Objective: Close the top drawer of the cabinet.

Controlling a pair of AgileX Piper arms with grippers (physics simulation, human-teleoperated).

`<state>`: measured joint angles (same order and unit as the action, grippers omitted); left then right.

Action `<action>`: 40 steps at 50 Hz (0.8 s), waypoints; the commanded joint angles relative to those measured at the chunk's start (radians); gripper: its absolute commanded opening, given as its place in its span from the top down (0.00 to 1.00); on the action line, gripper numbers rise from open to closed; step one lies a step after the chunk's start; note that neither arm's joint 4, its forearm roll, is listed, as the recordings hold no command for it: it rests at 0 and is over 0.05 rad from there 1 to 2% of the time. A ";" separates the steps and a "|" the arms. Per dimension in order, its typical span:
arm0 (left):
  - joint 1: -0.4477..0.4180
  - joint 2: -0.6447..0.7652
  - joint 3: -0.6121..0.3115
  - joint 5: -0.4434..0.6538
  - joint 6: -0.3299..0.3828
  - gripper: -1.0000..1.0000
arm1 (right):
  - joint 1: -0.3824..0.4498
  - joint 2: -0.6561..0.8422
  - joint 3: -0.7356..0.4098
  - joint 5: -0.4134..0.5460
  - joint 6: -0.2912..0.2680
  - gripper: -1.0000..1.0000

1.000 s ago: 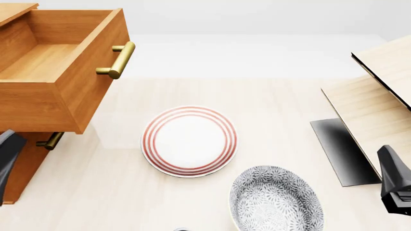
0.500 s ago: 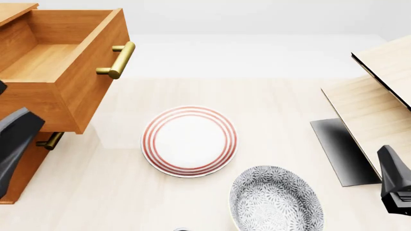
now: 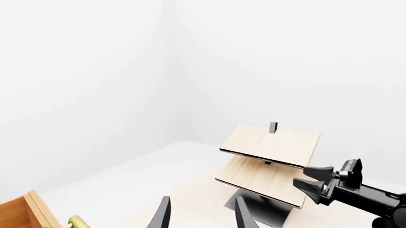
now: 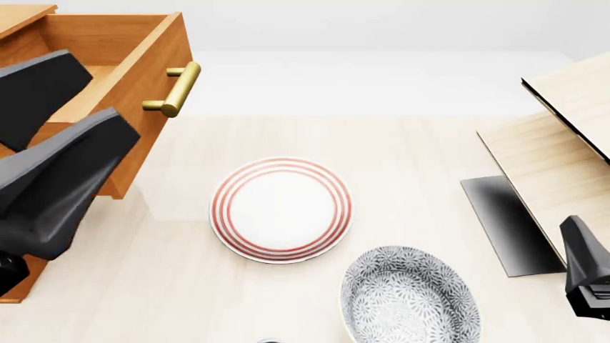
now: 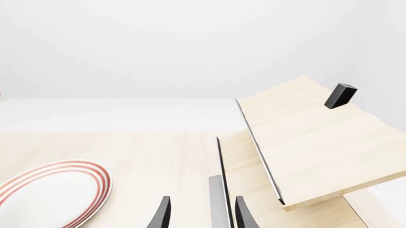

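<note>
The top drawer stands pulled out of the cabinet, left of the red-ringed plate, brass handle facing the plate. The left end effector hangs in front of the drawer, fingers spread, pinching nothing. Right of the plate sits the patterned bowl. Farther right, the right end effector looks spread beside the pale slanted panels, though little of it shows.
</note>
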<state>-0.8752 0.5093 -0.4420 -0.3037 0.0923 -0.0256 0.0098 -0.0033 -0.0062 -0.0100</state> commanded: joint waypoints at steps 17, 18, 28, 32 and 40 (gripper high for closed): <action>-0.151 0.331 -0.229 -0.123 0.044 0.00 | 0.000 0.000 0.000 0.000 0.000 0.00; -0.157 0.349 -0.241 -0.119 0.036 0.00 | 0.000 0.000 0.000 0.000 0.000 0.00; -0.223 0.766 -0.464 -0.188 0.386 0.00 | 0.000 0.000 0.000 0.000 0.000 0.00; -0.215 0.766 -0.466 -0.192 0.388 0.00 | 0.000 0.000 0.000 0.000 0.000 0.00; -0.191 0.739 -0.446 -0.200 0.393 0.00 | 0.000 0.000 0.000 0.000 0.000 0.00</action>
<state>-1.0679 1.1639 -0.8391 -0.4833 0.3938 -0.0257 0.0098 -0.0033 -0.0062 -0.0100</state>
